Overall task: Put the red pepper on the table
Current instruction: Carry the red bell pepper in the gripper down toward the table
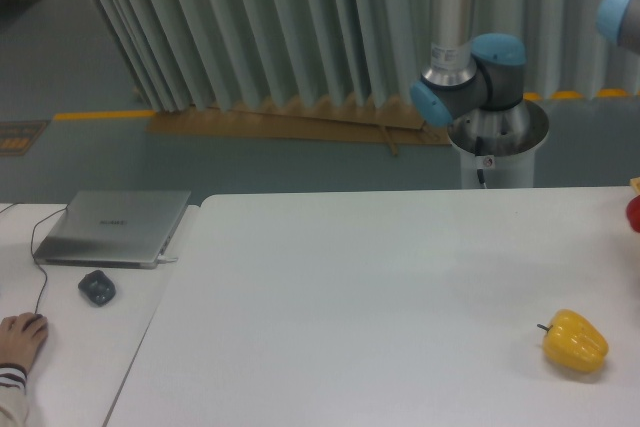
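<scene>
A sliver of a glossy red thing, likely the red pepper [634,215], shows at the far right edge of the frame, just above the white table [380,297]; most of it is cut off. The gripper is out of view. Only the arm's base and shoulder [480,87] behind the table and a blue joint [620,12] at the top right show. I cannot tell whether the red pepper is held or resting.
A yellow bell pepper [575,342] with a dark stem lies on the table at the front right. On the separate white desk [90,367] at the left are a closed laptop [112,227], a dark small object [97,288] and a person's hand [20,339].
</scene>
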Controlling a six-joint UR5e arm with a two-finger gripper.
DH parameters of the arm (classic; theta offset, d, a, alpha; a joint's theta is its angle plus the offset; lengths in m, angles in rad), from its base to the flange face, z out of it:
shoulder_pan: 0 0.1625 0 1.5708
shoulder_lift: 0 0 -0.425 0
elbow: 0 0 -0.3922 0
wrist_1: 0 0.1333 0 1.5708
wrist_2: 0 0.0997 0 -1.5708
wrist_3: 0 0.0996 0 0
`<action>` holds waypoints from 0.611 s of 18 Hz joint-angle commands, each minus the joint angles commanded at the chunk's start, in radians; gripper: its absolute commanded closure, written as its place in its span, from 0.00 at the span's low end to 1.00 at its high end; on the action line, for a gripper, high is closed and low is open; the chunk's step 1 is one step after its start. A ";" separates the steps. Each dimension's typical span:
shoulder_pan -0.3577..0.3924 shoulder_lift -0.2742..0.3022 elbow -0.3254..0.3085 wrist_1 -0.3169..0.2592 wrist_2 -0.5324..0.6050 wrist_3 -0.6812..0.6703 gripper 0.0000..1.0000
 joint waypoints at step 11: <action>-0.140 -0.084 0.014 0.100 0.009 -0.144 0.42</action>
